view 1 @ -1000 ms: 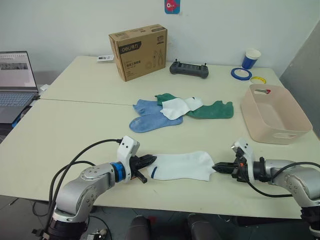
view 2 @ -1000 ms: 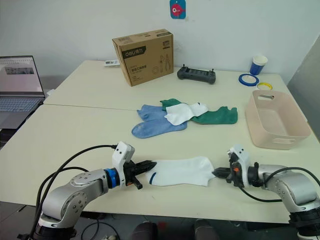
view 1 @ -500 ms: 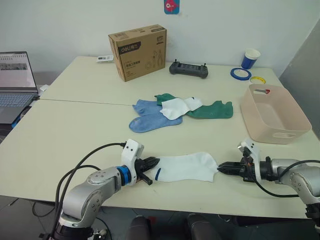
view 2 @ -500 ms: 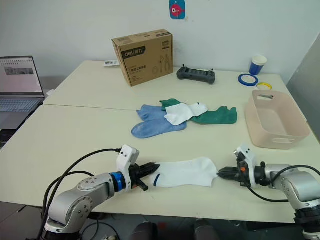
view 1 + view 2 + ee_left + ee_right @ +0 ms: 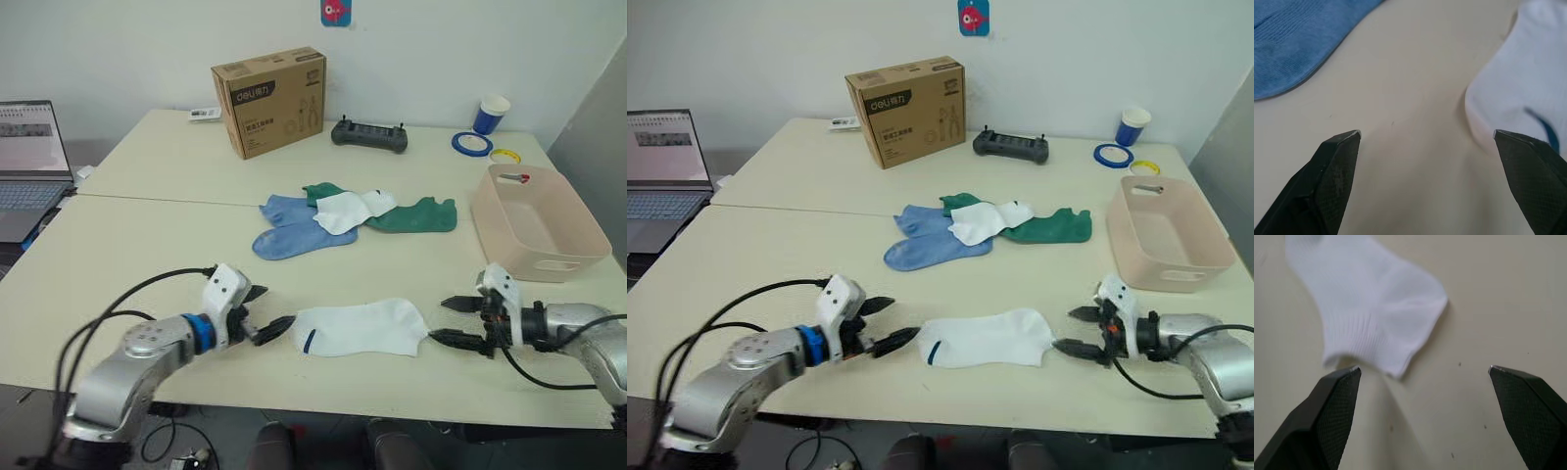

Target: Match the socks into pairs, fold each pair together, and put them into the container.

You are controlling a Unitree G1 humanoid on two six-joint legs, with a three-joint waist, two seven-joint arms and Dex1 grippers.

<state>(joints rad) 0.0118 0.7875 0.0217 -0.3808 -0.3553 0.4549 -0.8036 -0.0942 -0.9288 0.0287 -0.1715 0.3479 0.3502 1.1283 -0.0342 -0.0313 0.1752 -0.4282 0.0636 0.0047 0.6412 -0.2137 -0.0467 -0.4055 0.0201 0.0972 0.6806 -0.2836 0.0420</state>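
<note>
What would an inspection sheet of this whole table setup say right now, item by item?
Surface: pale table, two tops pushed together.
Job's things: one white sock lies flat near the front edge, free of both grippers; a pile farther back holds light blue, dark green and white socks overlapping; the pink container at the robot's right looks empty.
Clutter: cardboard box, black controller, blue paper cup, blue tape roll, yellow tape roll.
Grippers: left gripper open at one end of the sock; right gripper open at the other end.
Cables: black cables loop along the left arm.
Surroundings: laptop at the left, white wall behind.
</note>
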